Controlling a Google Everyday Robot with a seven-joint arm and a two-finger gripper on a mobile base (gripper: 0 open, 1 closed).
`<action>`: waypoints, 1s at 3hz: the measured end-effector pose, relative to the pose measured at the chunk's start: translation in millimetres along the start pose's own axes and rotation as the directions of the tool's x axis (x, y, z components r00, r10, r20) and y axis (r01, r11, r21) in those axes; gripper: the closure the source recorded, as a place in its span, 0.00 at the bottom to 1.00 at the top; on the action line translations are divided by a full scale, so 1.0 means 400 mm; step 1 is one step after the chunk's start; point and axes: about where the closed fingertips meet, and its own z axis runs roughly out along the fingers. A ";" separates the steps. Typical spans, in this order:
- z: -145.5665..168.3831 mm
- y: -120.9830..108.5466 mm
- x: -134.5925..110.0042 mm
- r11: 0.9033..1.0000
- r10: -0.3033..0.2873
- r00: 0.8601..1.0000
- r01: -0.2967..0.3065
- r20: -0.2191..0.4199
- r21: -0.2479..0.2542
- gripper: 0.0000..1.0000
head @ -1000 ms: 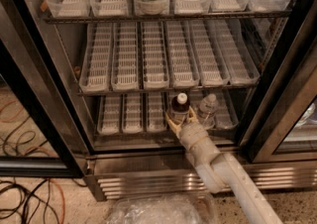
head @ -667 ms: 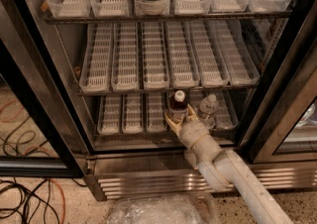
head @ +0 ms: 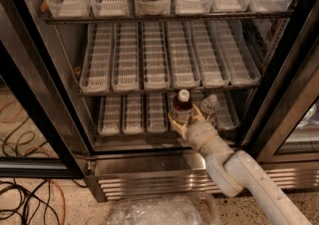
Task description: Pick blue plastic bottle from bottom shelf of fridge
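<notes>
The fridge (head: 149, 178) is seen with its door open, and three tray racks are shown inside. The bottom shelf (head: 133, 114) is reached by the white arm (head: 249, 179) from the lower right. The gripper (head: 185, 118) is closed around the base of the blue plastic bottle (head: 182, 105), which is stood upright on that shelf. A clear bottle (head: 210, 105) is placed just beside it on the right.
</notes>
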 end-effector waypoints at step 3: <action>-0.093 0.078 -0.034 0.982 0.088 0.992 -0.102 -0.095 -0.156 1.00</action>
